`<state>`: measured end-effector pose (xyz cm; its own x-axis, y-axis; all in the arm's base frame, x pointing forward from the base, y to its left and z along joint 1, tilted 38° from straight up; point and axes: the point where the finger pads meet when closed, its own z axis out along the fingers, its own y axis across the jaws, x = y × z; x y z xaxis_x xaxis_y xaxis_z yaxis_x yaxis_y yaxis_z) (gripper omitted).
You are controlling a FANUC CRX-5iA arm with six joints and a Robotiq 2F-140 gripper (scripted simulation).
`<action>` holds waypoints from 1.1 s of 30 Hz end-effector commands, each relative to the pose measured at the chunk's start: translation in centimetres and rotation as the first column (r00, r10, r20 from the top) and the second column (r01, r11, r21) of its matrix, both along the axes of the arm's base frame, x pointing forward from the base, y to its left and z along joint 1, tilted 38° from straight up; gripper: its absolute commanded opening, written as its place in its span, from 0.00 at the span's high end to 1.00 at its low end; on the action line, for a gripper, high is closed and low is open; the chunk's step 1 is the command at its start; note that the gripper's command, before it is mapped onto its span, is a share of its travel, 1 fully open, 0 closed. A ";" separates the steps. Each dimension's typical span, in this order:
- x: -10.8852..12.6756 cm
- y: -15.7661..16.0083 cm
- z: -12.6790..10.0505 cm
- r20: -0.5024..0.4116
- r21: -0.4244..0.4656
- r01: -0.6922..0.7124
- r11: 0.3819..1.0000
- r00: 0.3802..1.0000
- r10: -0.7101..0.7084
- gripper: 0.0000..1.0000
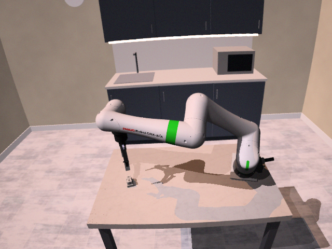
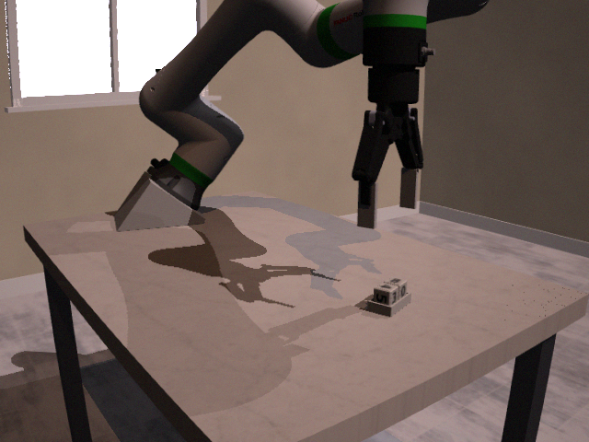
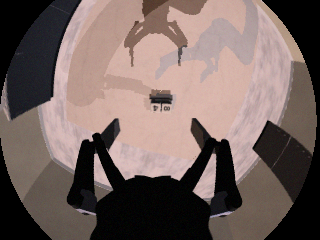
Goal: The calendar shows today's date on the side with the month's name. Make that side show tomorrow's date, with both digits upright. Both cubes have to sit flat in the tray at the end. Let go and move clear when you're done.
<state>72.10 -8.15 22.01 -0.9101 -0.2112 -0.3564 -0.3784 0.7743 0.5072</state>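
Observation:
A small calendar stands on the table (image 1: 187,203) (image 2: 190,343): a grey tray (image 1: 130,184) (image 2: 386,308) (image 3: 160,107) with two digit cubes (image 1: 129,180) (image 2: 390,290) (image 3: 160,98) sitting side by side in it. In the exterior view one end face reads 5 and the long side reads 3 and 0. My gripper (image 1: 127,168) (image 2: 387,206) (image 3: 155,124) is open and empty. It points straight down and hangs well above the table, a little behind the calendar. The month's name is too small to read.
The arm's base (image 1: 246,166) (image 2: 156,209) stands near the middle of the table's right edge in the top view. The calendar lies near the table's left edge (image 1: 101,184) in the top view. A kitchen counter (image 1: 184,77) with a microwave (image 1: 233,60) stands behind the table.

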 end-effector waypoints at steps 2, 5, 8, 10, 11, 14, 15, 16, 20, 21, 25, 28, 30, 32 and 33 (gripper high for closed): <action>0.1 0.2 -0.3 0.112 -0.040 -0.147 0.988 0.982 0.150 0.00; 0.2 0.3 -0.4 0.154 -0.061 -0.203 0.977 0.965 0.210 0.00; 0.2 0.4 -0.5 0.200 -0.088 -0.266 0.960 0.939 0.279 0.00; 0.2 0.5 -0.6 0.229 -0.107 -0.306 0.946 0.918 0.323 0.00; 0.2 0.5 -0.6 0.229 -0.107 -0.306 0.946 0.918 0.323 0.00; 0.3 0.6 -0.8 0.281 -0.147 -0.378 0.914 0.870 0.405 0.00; 0.3 0.6 -0.8 0.292 -0.156 -0.393 0.906 0.858 0.423 0.00; 0.3 0.6 -0.8 0.293 -0.157 -0.395 0.905 0.856 0.425 0.00; 0.4 0.8 -1.0 0.350 -0.214 -0.476 0.853 0.778 0.522 0.00; 0.4 0.9 -1.1 0.361 -0.227 -0.491 0.841 0.760 0.541 0.00; 0.5 1.0 -1.3 0.400 -0.280 -0.549 0.788 0.679 0.615 0.00; 0.5 1.1 -1.3 0.417 -0.307 -0.574 0.759 0.636 0.649 0.00; 0.5 1.2 -1.5 0.434 -0.341 -0.601 0.723 0.581 0.688 0.00; 0.6 1.2 -1.6 0.448 -0.373 -0.624 0.686 0.526 0.723 0.00; 0.6 1.3 -1.6 0.454 -0.387 -0.633 0.671 0.502 0.736 0.00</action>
<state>72.62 -7.02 20.60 -0.2548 -0.7451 -0.6164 -0.9533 0.3004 0.0309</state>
